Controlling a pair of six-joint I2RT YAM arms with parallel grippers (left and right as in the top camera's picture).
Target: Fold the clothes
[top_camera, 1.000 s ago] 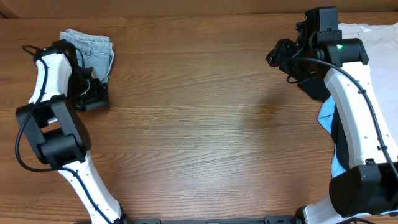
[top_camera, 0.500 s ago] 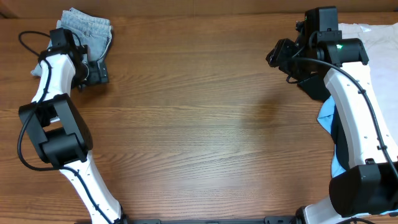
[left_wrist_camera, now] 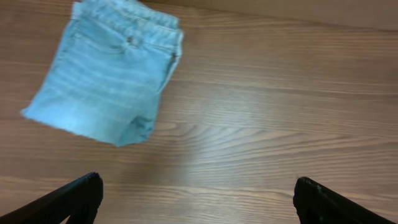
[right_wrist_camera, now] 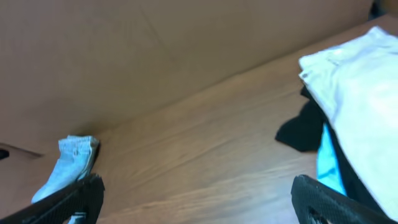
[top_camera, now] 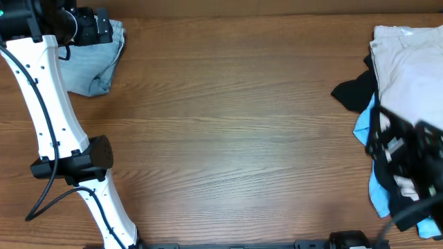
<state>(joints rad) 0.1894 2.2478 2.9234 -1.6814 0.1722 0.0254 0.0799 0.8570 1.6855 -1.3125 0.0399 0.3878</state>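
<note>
The folded light-blue denim shorts [top_camera: 93, 66] lie flat at the table's far left corner, and they show in the left wrist view [left_wrist_camera: 112, 74] and the right wrist view [right_wrist_camera: 71, 162]. My left gripper [top_camera: 102, 28] hangs above their far edge, open wide and empty [left_wrist_camera: 196, 202]. The heap sits at the right edge: a cream garment [top_camera: 408, 62], a black one [top_camera: 353, 93] and a bright-blue one [top_camera: 363, 128]. My right gripper [top_camera: 398, 155] is blurred over the heap's near part, open and empty [right_wrist_camera: 202, 199].
The wooden table [top_camera: 235, 138] stretches between the shorts and the heap. A brown wall [right_wrist_camera: 155, 43] rises behind the table's far edge. The left arm's white links [top_camera: 48, 104] run along the left edge.
My left arm has risen and swung to the far left corner, leaving the shorts flat. My right arm has pulled back from the far right toward the near right, over the heap.
</note>
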